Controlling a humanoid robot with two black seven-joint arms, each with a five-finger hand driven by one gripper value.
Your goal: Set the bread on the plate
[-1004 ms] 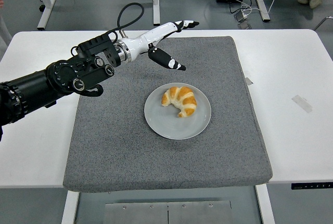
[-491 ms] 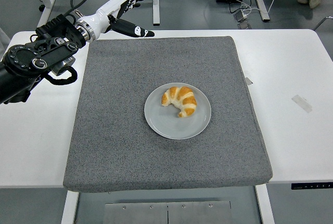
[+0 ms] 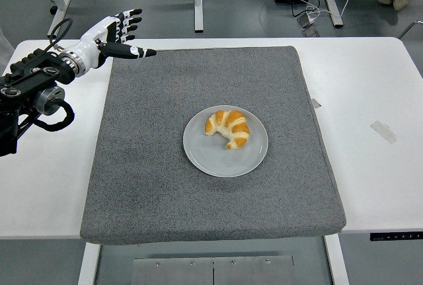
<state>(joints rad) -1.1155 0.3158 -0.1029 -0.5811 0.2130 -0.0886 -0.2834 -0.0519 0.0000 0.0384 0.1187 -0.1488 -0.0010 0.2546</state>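
A golden croissant lies on the round grey plate, which sits in the middle of the grey mat. My left hand is far off at the mat's back left corner, fingers spread and holding nothing, its thumb pointing right. Its black forearm runs down to the left edge. The right arm is out of view.
The white table extends on both sides of the mat. A strip of tape lies on the table at the right, a smaller piece by the mat's right edge. Desk legs and cables stand on the floor behind.
My left hand has drawn back from above the plate to the back left corner of the mat, still holding nothing. The croissant and plate have not moved.
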